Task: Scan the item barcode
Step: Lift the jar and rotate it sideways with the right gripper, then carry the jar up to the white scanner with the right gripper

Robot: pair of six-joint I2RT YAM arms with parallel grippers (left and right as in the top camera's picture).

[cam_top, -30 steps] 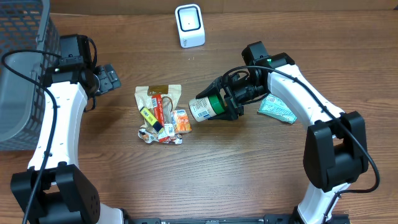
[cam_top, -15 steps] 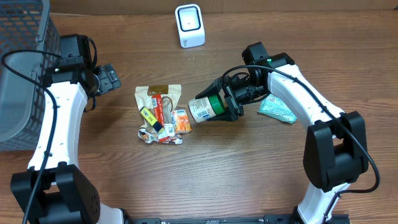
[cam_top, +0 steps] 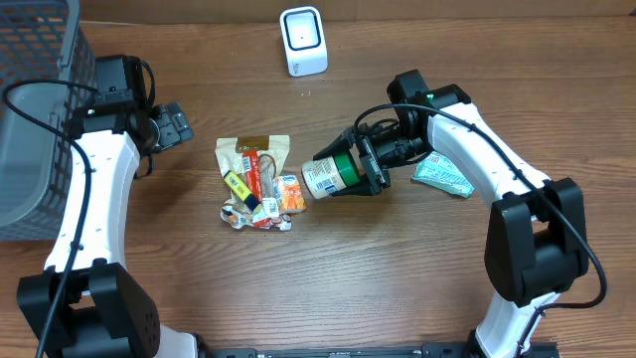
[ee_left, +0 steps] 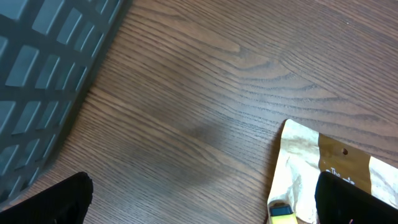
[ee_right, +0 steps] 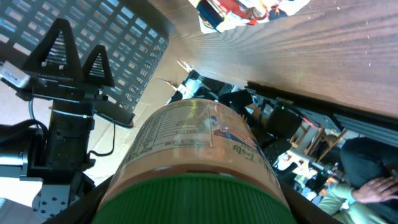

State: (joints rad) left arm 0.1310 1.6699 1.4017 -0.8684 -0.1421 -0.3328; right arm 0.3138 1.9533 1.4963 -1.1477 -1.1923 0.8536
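While right gripper [cam_top: 366,165] clamps green-lidded jar [cam_top: 326,175] sideways above mid-table, white scanner [cam_top: 303,40] sits at jar's 12 o'clock; left gripper [cam_top: 177,126] at 9 o'clock, spread wide, holding nothing.

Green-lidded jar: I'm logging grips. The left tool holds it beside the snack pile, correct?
No. The overhead view shows the right tool holding the green-lidded jar beside the snack pile; the left tool stands open with nothing in it.
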